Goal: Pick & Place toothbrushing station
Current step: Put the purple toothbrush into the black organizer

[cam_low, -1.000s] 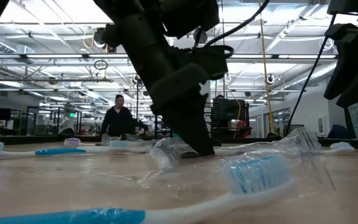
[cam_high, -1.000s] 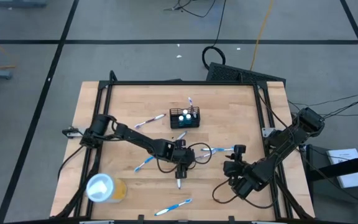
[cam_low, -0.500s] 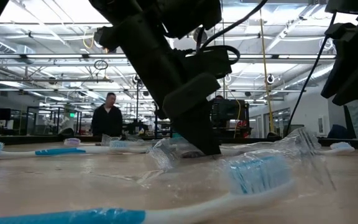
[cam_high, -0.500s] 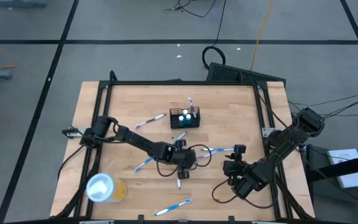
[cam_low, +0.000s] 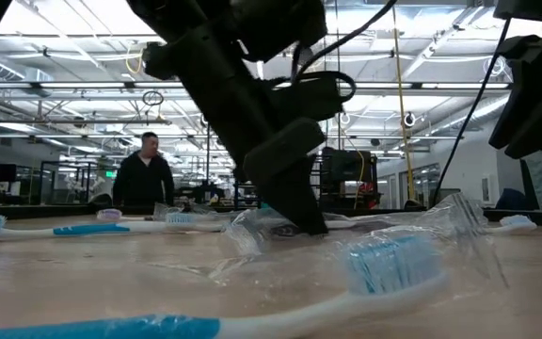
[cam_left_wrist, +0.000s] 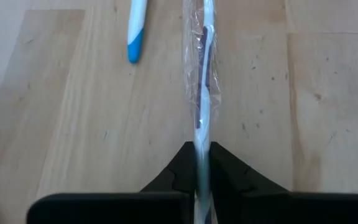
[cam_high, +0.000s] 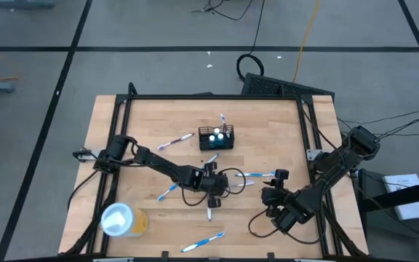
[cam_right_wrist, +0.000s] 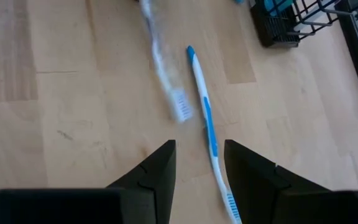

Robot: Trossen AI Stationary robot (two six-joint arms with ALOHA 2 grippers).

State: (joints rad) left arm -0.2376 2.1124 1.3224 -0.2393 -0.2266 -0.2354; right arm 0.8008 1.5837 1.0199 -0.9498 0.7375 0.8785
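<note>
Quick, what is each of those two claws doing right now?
Left gripper: closed on a plastic-wrapped purple-and-white toothbrush lying on the wooden table.
Right gripper: open, holding nothing.

table [cam_high: 268, 124]: pale wood planks, matt, visible grain, small dark specks
frame [cam_high: 209, 97]: black metal bars, dull sheen
station [cam_high: 217, 140]: black wire mesh, thin metal
wrapped brush [cam_left_wrist: 202, 81]: white and purple plastic handle inside clear crinkly film, glossy
bare brush [cam_right_wrist: 207, 127]: smooth blue and white plastic, slight shine, white bristles
left gripper [cam_left_wrist: 202, 167]: fingers matt black plastic, smooth, pinched on wrapped brush
right gripper [cam_right_wrist: 199, 163]: fingers same matt black, parted
cup [cam_high: 135, 221]: yellow translucent plastic
lid [cam_high: 117, 217]: white plastic, smooth
floor [cam_high: 158, 29]: grey, smooth, dull
</note>
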